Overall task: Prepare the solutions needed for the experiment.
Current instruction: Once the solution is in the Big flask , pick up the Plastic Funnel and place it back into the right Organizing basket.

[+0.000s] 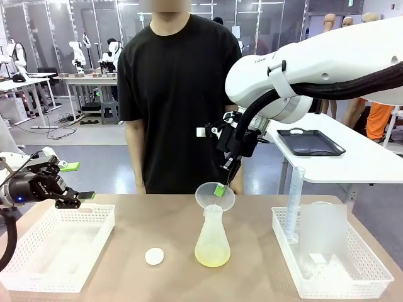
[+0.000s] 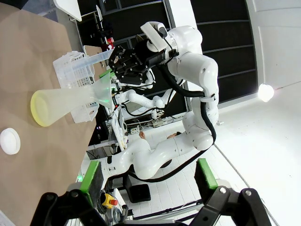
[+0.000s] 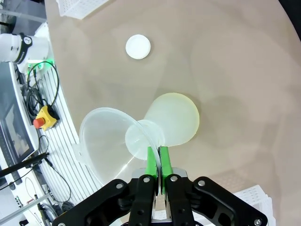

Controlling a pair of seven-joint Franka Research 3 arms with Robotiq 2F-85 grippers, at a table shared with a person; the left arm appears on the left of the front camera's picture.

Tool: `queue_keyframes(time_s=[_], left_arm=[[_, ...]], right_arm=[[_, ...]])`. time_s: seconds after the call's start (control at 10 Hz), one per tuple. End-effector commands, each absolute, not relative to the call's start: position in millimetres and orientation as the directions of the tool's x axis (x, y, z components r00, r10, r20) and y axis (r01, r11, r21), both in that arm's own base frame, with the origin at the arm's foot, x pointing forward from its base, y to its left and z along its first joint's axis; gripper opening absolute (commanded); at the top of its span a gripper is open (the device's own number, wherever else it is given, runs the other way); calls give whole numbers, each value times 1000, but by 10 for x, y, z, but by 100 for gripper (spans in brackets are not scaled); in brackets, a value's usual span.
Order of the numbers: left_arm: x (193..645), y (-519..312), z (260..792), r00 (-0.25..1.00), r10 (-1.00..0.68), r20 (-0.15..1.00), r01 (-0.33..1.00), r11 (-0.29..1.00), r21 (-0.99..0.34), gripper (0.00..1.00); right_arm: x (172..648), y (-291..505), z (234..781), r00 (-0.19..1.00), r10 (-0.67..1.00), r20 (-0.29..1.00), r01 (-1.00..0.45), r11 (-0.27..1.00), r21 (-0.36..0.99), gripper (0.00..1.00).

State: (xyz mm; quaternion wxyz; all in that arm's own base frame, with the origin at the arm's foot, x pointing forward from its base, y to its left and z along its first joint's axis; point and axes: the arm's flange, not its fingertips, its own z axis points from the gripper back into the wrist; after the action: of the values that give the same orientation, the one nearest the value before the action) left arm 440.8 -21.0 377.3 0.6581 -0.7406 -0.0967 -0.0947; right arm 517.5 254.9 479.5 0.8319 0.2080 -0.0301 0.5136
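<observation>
Right gripper (image 1: 221,187) is pinching the thin rim of the clear funnel (image 1: 211,195). On my right wrist camera I can see its green pads (image 3: 151,162) pressed together, with just the plastic edge between them.

The funnel's narrow end goes into the neck of the flask (image 1: 212,236). The flask stands straight up on the brown table (image 1: 258,226), close to the middle and in front of the person (image 1: 176,94) in the black shirt. The solution (image 1: 212,257) is inside the flask. It is a thin, pale yellow-green layer right at the bottom, and I can see through it. The rest of the flask looks cloudy white. From above, the liquid shows as a yellow-green circle just past the funnel.

My left gripper (image 1: 79,181) hangs in the air over the far edge of the left white basket (image 1: 38,251). Its fingers are spread wide and they hold nothing. On my left wrist camera the two green pads (image 2: 91,176) are far apart, with only open space between them.

A small round white cap (image 1: 154,255) lies flat on the table between the left basket and the flask. It touches neither one.

The right white basket (image 1: 371,264) holds a tall clear tube (image 1: 294,201) at its left side and a cloudy cup (image 1: 322,228) beside it. A black tray (image 1: 310,142) sits on a white table farther back on the right.
</observation>
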Motion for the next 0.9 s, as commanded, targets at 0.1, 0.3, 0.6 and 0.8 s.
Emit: queue_keyframes(time_s=[0.1,0.3,0.6,0.8], left_arm=[[4398,-222,3803,962,27,271,273,-123,-954,100],[4398,-222,3803,962,27,271,273,-123,-954,100],[4398,-222,3803,962,27,271,273,-123,-954,100],[4398,-222,3803,962,27,271,273,-123,-954,100]], right_arm=[[5146,2545,4914,490,834,255,-851,392,350,0],[5109,2491,5027,482,839,255,-854,384,350,0],[5063,2378,5249,476,831,287,-865,383,325,0],[5020,2323,5380,461,828,318,-876,367,314,0]])
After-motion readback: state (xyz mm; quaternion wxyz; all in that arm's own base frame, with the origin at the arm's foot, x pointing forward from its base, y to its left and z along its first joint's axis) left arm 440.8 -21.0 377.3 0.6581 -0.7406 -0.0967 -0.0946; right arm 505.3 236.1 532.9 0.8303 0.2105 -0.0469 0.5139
